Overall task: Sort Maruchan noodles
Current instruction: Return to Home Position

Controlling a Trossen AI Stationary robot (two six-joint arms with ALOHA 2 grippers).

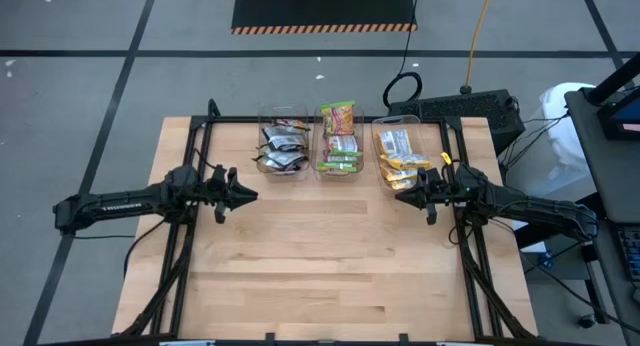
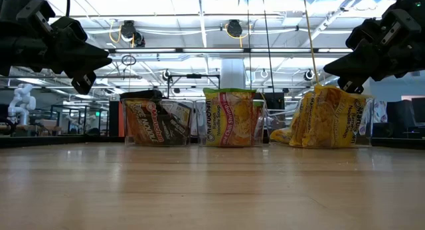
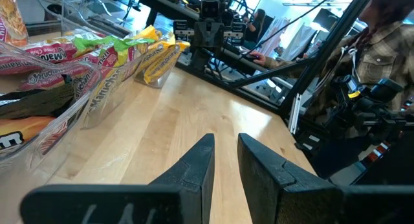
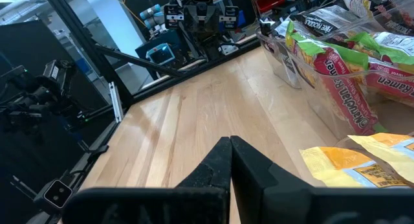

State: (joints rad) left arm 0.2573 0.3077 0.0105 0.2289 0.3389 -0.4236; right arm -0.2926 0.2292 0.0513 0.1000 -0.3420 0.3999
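We are hovering the left gripper (image 1: 246, 196), slightly parted, and the right gripper (image 1: 404, 198), pressed together, both empty, since the Maruchan noodles (image 1: 338, 142) are sitting colour-sorted in clear bins (image 1: 432, 136) along the far edge of the worktop (image 1: 330, 256)

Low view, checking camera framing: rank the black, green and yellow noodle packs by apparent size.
1. Yellow noodle packs, widest and tallest.
2. Green noodle packs and black noodle packs look about alike: green taller, black wider.

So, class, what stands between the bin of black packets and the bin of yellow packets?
The middle clear bin, holding the green packets, as the high view shows.
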